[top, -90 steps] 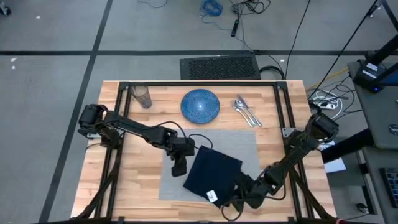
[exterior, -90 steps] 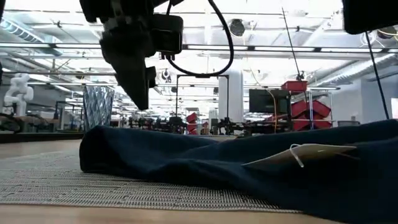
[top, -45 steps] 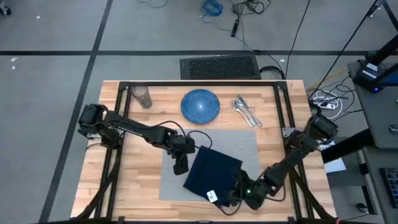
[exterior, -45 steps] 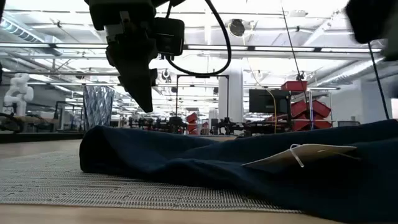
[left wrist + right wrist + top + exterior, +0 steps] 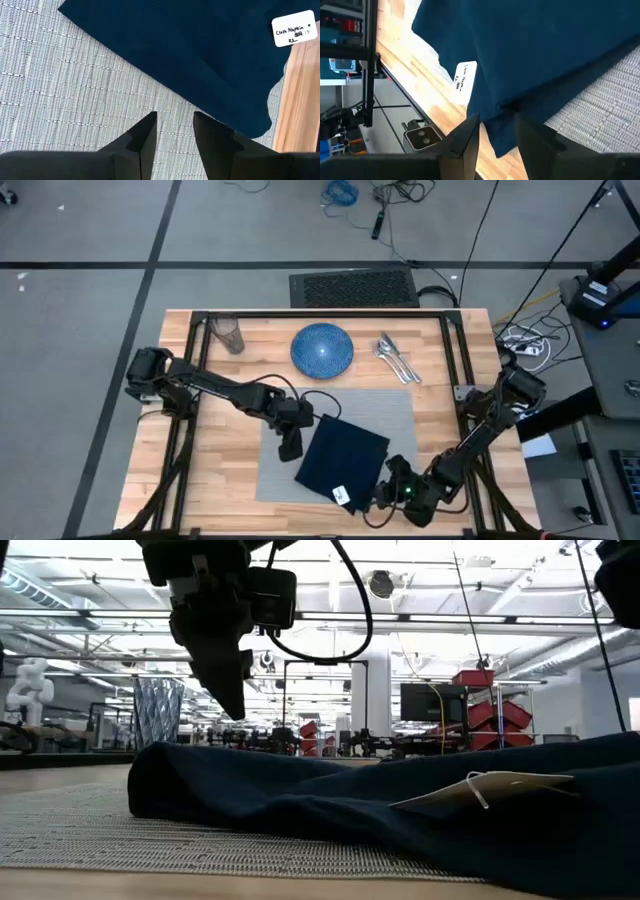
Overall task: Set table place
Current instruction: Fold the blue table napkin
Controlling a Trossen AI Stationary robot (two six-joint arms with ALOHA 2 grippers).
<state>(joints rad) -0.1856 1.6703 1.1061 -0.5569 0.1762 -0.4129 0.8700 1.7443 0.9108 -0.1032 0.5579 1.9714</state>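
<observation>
At the table's (image 5: 210,480) near edge, about five o'clock from the centre of the high view, the right gripper (image 5: 388,492) is sitting at the near right corner of the navy napkin (image 5: 342,454). Its wrist view is showing what the overhead picture cannot: its fingers (image 5: 465,137) are standing a little apart with nothing between them, just short of the cloth's hem, and a white paper tag (image 5: 464,80) is lying beside the wood. The napkin is lying skewed on the grey placemat (image 5: 400,415), its near corner spilling past the mat's edge. The left gripper (image 5: 290,448) is hovering over bare mat at nine o'clock from the napkin; its jaws are slightly parted and empty, pointing at weave (image 5: 75,90). The low view is showing it raised clear above the cloth (image 5: 330,805), but the right gripper's tips are cut off there. Farther back, at twelve o'clock, the blue plate (image 5: 322,349) is sitting on bare wood beyond the mat. The cutlery (image 5: 397,358) is lying at one o'clock, its pieces overlapping and hard to separate. The glass (image 5: 229,334) is standing at eleven o'clock near the black frame (image 5: 320,314).
</observation>
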